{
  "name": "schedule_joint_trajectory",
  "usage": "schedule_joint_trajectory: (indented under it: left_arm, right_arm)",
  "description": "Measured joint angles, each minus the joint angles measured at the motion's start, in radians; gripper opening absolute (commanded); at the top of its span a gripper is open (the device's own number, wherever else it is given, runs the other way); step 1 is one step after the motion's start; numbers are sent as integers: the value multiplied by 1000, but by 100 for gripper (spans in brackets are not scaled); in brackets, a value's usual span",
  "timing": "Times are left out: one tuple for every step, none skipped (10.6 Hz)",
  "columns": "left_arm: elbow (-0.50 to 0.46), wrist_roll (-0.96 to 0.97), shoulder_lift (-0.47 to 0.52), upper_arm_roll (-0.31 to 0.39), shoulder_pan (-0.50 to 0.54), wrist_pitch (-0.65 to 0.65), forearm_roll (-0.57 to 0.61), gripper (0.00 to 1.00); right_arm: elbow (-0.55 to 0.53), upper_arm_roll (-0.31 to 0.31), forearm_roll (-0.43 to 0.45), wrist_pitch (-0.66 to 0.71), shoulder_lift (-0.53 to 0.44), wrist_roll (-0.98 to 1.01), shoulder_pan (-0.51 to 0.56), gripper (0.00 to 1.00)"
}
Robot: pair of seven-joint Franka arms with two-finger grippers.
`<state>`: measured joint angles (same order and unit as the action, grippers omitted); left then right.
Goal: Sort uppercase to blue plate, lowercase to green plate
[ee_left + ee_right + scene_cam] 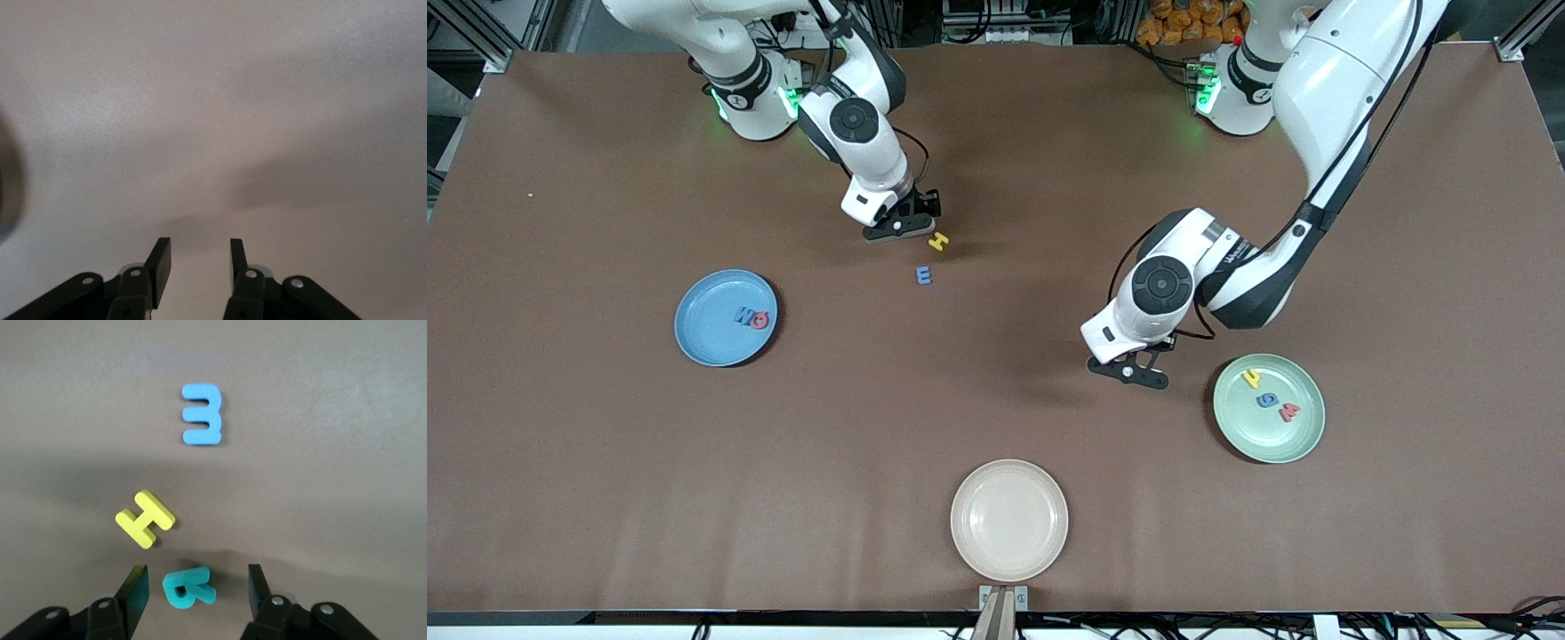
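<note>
Cream plate (1009, 520) lies nearest the camera on the brown table (560, 444). Farther back, toward the left arm's end, green plate (1303, 440) holds three lowercase letters; beside it left gripper (1129, 371) hovers, slightly parted, empty. Right gripper (193, 593) straddles teal R (189, 588), jaws apart, beside yellow H (145, 519). Blue plate (707, 342) carries two letters.

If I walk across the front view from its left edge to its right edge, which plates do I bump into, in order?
blue plate → cream plate → green plate
</note>
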<state>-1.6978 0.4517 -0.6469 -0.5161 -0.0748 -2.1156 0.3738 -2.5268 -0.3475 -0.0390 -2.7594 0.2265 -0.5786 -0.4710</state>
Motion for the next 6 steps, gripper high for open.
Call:
schedule_joint_trajectory:
  left_arm:
    - [0,0,-1,1,0,0,0,44]
    - [0,0,-3,2,0,1,0,44]
    - [0,0,-6,3,0,1,0,44]
    - [0,0,-8,3,0,1,0,44]
    - [0,0,-8,4,0,1,0,44]
    - [0,0,-8,5,1,1,0,44]
  right_arm:
    - [-6,0,0,-7,4,0,-8,69]
    - [-7,-1,1,-14,8,0,-15,69]
    - [-8,-1,1,-24,14,0,-20,69]
    - [-8,-1,1,-38,23,0,-23,69]
    - [-8,-1,1,-44,30,0,-23,69]
    - [-8,-1,3,-48,34,0,-23,69]
